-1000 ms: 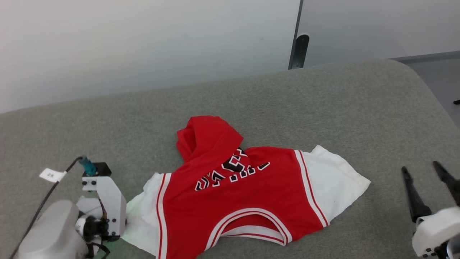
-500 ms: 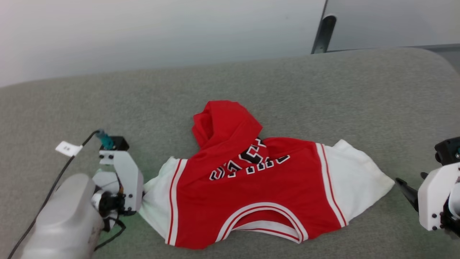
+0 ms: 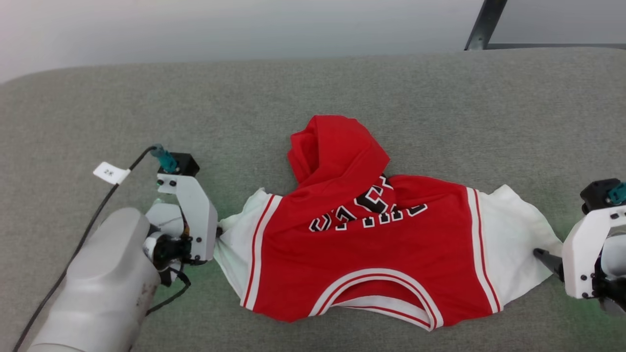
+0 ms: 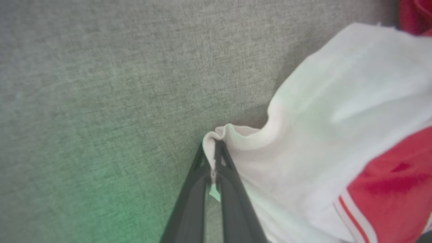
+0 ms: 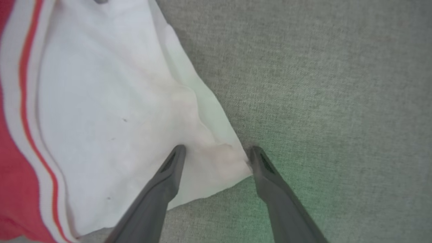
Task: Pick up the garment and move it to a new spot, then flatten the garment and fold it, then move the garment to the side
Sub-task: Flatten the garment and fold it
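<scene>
Both garment (image 3: pixel 371 249) sleeves (image 3: pixel 508 244) seem readied for stretching flat. The left gripper (image 4: pixel 214 150) pinches one; the right gripper (image 5: pixel 217 150) straddles the other, spread wide

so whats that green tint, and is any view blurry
Head view: sharp, faint green cast on the grey surface either side of the garment. Left wrist view: green glow beside the left gripper, garment blurred. Right wrist view: green patch around the right gripper, garment blurred.
</scene>
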Tool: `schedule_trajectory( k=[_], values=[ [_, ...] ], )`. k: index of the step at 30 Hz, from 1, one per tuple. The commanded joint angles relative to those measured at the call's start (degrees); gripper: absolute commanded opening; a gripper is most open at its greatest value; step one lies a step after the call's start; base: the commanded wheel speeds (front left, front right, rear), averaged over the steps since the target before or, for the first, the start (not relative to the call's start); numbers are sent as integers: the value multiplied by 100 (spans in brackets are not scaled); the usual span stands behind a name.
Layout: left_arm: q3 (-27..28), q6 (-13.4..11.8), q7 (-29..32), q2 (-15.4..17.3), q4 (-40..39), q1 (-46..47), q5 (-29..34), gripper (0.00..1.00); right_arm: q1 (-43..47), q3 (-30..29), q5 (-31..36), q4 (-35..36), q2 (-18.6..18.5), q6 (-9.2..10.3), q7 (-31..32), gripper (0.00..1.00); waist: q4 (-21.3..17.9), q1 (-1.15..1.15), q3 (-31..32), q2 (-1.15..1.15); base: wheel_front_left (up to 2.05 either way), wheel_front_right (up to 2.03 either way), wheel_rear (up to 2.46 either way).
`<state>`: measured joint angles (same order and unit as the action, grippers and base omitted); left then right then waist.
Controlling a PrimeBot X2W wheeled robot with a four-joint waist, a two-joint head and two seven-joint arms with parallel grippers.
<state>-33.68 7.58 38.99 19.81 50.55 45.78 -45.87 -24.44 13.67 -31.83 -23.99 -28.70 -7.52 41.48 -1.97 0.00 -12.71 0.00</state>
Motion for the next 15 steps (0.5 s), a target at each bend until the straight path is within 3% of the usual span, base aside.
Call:
schedule_trajectory(
  k=[1, 7, 8, 9, 15],
  values=[
    [-168, -21, -56, -171, 115, -170, -52, 0, -68, 98, -80, -214, 32, 6, 95, 100, 62, 0, -61, 0, 0, 0, 0],
    [-318, -24, -115, -148, 142, -100, -191, 0, -174, 285, -135, -620, 39, 7, 197, 100, 82, 0, -93, 0, 0, 0, 0],
    [-341, -24, -115, -144, 156, -85, -232, 0, -185, 342, -157, -699, 27, 7, 246, 57, 81, 0, -94, 0, 0, 0, 0],
    [-364, -23, -124, -139, 167, -67, -253, 0, -202, 356, -204, -775, 17, 7, 267, 0, 80, 0, -91, 0, 0, 0, 0],
    [-506, -19, -88, -126, 246, -46, -453, 0, -317, 407, -504, -913, -153, 7, 374, 0, 62, 0, 49, 0, 0, 0, 0]
  ],
)
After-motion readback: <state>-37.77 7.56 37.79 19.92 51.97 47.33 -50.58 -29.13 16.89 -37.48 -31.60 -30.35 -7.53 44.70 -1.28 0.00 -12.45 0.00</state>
